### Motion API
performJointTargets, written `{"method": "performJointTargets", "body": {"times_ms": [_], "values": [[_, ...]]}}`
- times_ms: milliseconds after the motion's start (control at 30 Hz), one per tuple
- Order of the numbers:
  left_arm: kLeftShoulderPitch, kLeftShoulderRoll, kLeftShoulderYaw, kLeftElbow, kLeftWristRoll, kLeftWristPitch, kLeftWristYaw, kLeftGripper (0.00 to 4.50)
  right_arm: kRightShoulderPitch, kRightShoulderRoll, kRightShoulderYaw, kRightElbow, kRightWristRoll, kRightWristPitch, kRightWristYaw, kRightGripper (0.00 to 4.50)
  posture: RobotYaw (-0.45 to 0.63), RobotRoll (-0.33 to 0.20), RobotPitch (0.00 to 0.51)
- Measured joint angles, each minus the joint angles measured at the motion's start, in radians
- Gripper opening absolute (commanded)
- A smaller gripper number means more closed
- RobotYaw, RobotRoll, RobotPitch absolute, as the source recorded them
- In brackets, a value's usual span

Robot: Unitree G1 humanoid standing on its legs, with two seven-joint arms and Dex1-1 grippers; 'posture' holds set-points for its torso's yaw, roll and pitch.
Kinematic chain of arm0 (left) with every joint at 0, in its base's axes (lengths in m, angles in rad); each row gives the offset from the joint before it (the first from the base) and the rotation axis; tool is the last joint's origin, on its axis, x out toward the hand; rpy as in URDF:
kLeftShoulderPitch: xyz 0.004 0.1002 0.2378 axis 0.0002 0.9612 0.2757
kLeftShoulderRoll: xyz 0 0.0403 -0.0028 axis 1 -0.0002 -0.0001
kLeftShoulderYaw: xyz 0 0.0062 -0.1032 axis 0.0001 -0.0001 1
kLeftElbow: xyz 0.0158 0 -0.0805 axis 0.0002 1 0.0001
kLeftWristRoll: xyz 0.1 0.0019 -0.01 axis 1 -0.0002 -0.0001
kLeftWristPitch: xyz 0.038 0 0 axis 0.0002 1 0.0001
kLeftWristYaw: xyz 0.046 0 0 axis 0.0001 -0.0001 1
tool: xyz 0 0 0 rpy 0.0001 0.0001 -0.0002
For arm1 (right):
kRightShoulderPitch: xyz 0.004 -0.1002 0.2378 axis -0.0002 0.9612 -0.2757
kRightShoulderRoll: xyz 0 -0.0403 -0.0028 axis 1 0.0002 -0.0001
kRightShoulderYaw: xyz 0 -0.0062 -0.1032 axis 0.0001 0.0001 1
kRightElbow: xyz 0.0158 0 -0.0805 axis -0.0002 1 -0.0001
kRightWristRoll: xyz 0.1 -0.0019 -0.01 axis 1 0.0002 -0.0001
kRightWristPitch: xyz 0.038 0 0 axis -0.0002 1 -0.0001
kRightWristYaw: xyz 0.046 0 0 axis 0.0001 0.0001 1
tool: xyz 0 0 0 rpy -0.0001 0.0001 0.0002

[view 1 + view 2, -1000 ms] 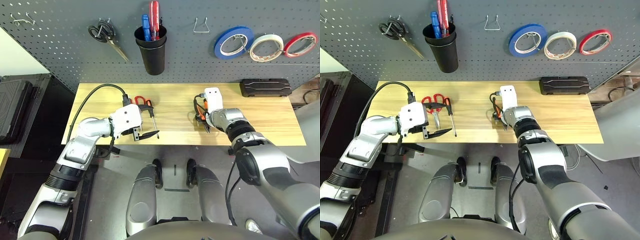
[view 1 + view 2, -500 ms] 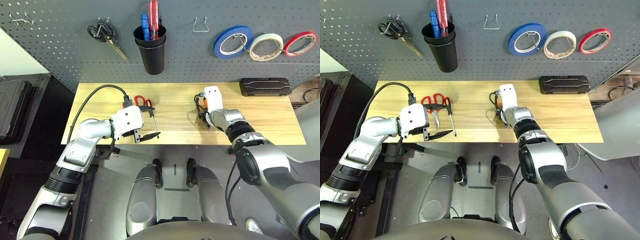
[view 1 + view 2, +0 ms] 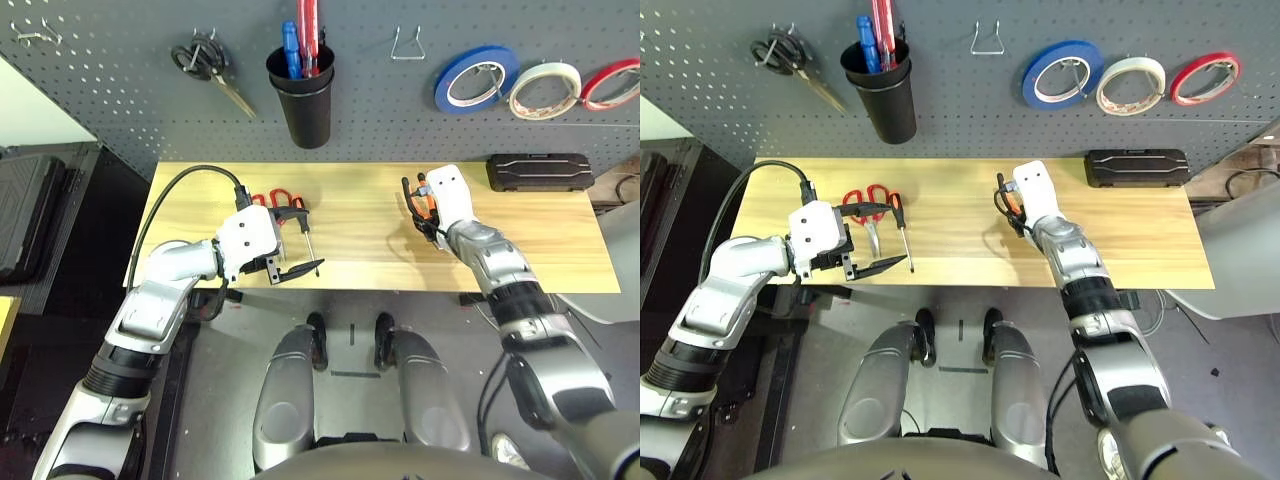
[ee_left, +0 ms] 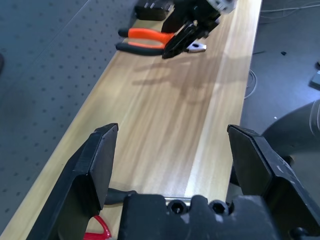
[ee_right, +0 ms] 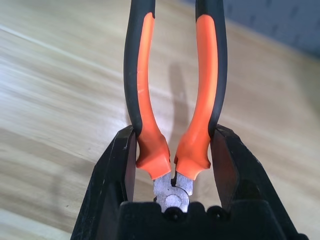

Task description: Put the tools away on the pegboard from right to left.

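Above table, right end effector (image 5: pixel 172 165) clamps pliers (image 5: pixel 172 90) at pivot, handles pointing forward

Pegboard (image 3: pixel 120 90): dark grey, evenly dotted with small holes. Bench (image 3: pixel 360 235): pale yellow wood with lengthwise grain. Pliers (image 5: pixel 172 95): orange handles edged in black, bare grey metal at the pivot. Right gripper (image 5: pixel 172 172): black fingers. Left gripper (image 4: pixel 172 162): black fingers. Scissors on the bench (image 3: pixel 283 201): red handles. Screwdriver on the bench (image 3: pixel 900 225): black and orange handle. Tape rolls on the pegboard: one blue (image 3: pixel 476 78), one cream (image 3: pixel 545 90), one red (image 3: pixel 612 82). Cup (image 3: pixel 303 95): black, holding blue and red handles. Hung scissors (image 3: pixel 205 62): black handles. Case (image 3: pixel 540 172): black.
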Motion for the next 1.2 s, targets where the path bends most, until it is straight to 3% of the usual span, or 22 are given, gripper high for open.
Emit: {"method": "performJointTargets", "body": {"times_ms": [167,367,633,1200], "values": [[0.008,-0.030,0.040,-0.049,-0.059,0.018,0.034,4.50,0.078,-0.039,0.004,-0.137,0.025,-0.182,0.094,2.31,0.13,0.000,0.256],[0.016,-0.076,0.119,-0.139,-0.159,0.087,0.109,4.50,0.131,-0.068,-0.051,-0.153,0.063,-0.429,0.129,2.31,0.13,0.000,0.247],[0.011,-0.116,0.173,-0.194,-0.233,0.151,0.206,4.50,0.144,-0.059,-0.101,-0.165,0.085,-0.611,0.116,2.31,0.13,0.000,0.240],[-0.037,-0.144,0.217,-0.232,-0.333,0.210,0.283,4.50,-0.073,-0.010,-0.144,-0.179,0.096,-0.661,-0.015,2.31,0.13,0.000,0.225]]}}
